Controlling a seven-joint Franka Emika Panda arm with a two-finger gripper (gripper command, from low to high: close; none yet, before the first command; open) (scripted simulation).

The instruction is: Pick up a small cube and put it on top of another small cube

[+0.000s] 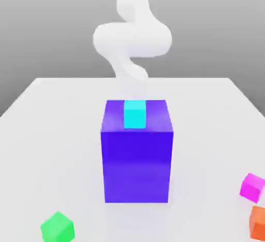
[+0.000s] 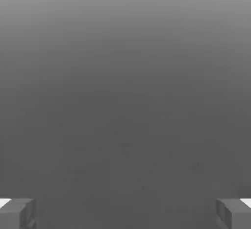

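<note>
1. Your target, the small magenta cube (image 1: 252,186), sits on the white desk (image 1: 46,132) at the lower right of the exterior view, untouched and just above the orange cube (image 1: 258,222) that is cut by the frame's corner.
2. A green cube (image 1: 58,227) lies at the lower left, well apart from both.
3. In the middle stands the big blue-purple block (image 1: 137,153), with a cyan cube (image 1: 134,114) resting on its top, near the front edge.
4. The white arm (image 1: 132,36) rises behind the block, at the upper centre of the frame.
5. In the hand view, your pincer (image 2: 125,212) stands wide: the two fingertips (image 2: 17,212) sit at the lower corners with nothing between them, facing plain grey.
6. By my reading you are at the very start: nothing is grasped and no approach is made.
7. The next move calls for bringing the pincer over the magenta cube, squaring it to the cube's faces and descending without nudging the orange neighbour.
</note>
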